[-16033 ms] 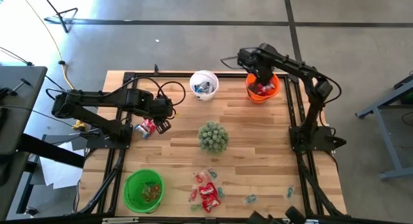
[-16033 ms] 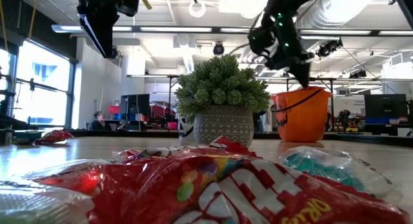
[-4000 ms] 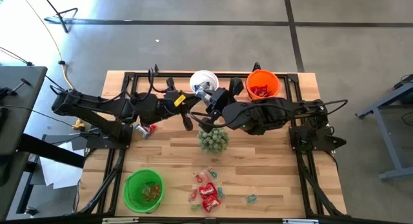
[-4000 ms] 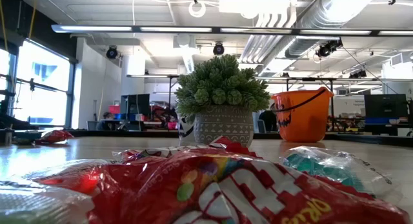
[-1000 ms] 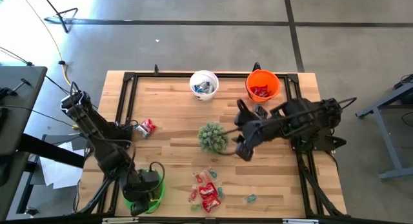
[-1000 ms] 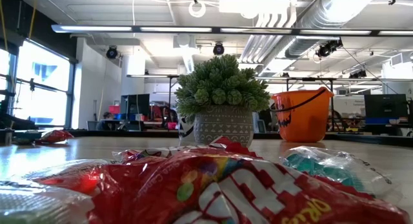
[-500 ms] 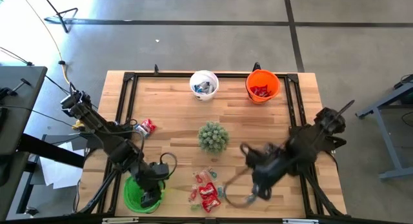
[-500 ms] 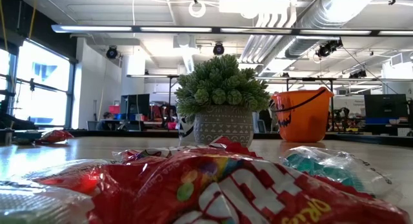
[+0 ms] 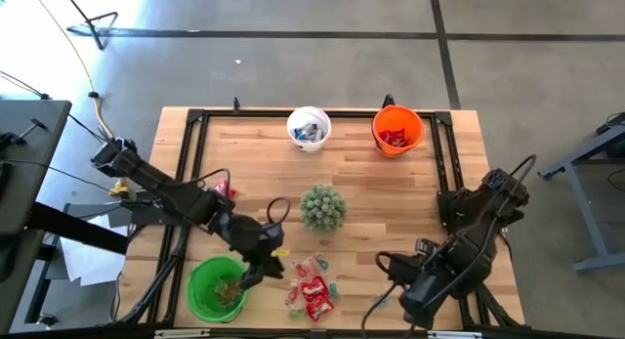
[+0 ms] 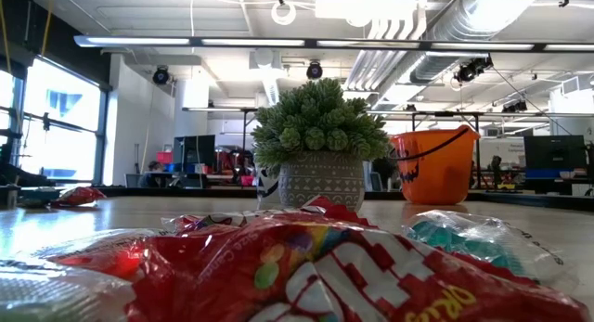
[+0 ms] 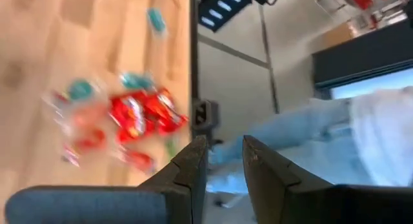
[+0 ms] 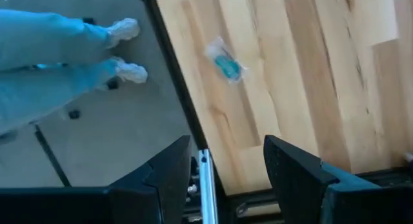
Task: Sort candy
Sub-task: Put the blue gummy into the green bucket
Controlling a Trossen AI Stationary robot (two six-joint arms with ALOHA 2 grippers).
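From above you've got three buckets on the table point(image 9: 391, 197): a white bucket point(image 9: 309, 128) at the far edge with blue-and-white sweets in it, an orange bucket point(image 9: 397, 130) beside it with red packets inside, and a green bucket point(image 9: 217, 289) at the near left holding small pieces. The loose candy point(image 9: 312, 285) sits in a pile near the front edge, right of the green bucket, with the plant point(image 9: 322, 207) in the middle. Your left gripper point(image 9: 262, 269) hangs between the green bucket and the pile; the right gripper point(image 9: 389, 292) is at the near right.

Down low, red packets point(image 10: 278, 266) fill the foreground, the plant and orange bucket point(image 10: 434, 166) stand behind.

Your left wrist camera shows its fingers point(image 11: 193, 166) a narrow gap apart, nothing between them, candy point(image 11: 139, 114) beyond.

Right wrist: fingers point(image 12: 293, 166) spread wide, empty, one blue sweet point(image 12: 224, 61) on the wood, and a person's legs point(image 12: 51, 53) past the table edge.
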